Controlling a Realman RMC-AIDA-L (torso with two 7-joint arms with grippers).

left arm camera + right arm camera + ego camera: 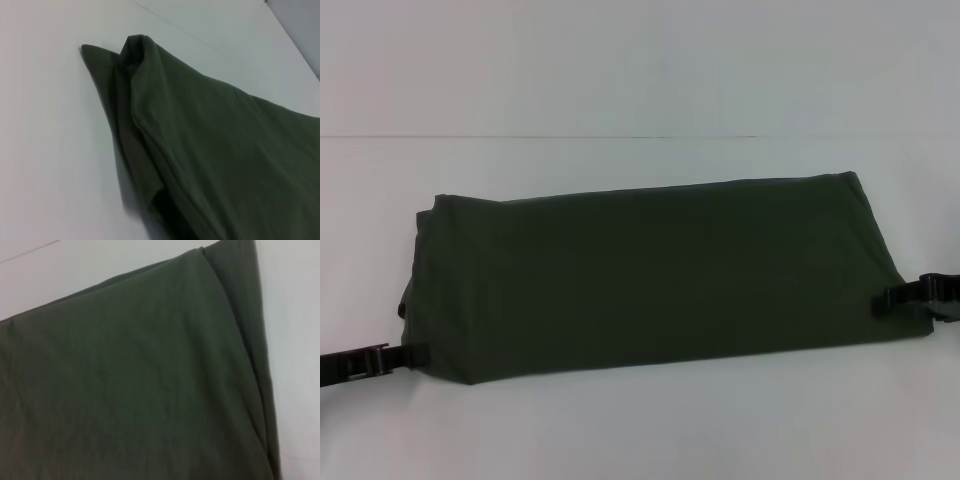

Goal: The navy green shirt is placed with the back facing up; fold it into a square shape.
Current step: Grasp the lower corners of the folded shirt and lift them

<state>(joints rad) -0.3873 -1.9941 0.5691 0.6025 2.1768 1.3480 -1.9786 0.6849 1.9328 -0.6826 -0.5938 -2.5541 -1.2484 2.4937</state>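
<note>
From the head view, the large dark olive-green cotton shirt (650, 280) lies as a wide folded band on the white table (640, 420). Our left gripper (408, 355) meets its near left corner and our right gripper (886, 302) its right edge; each seems pinched on cloth. We should lift both ends level.

In the left wrist view, the shirt's stacked layers (150, 150) gape, so grip all plies.

In the right wrist view, the cloth (130, 380) lies smooth; keep it taut.
</note>
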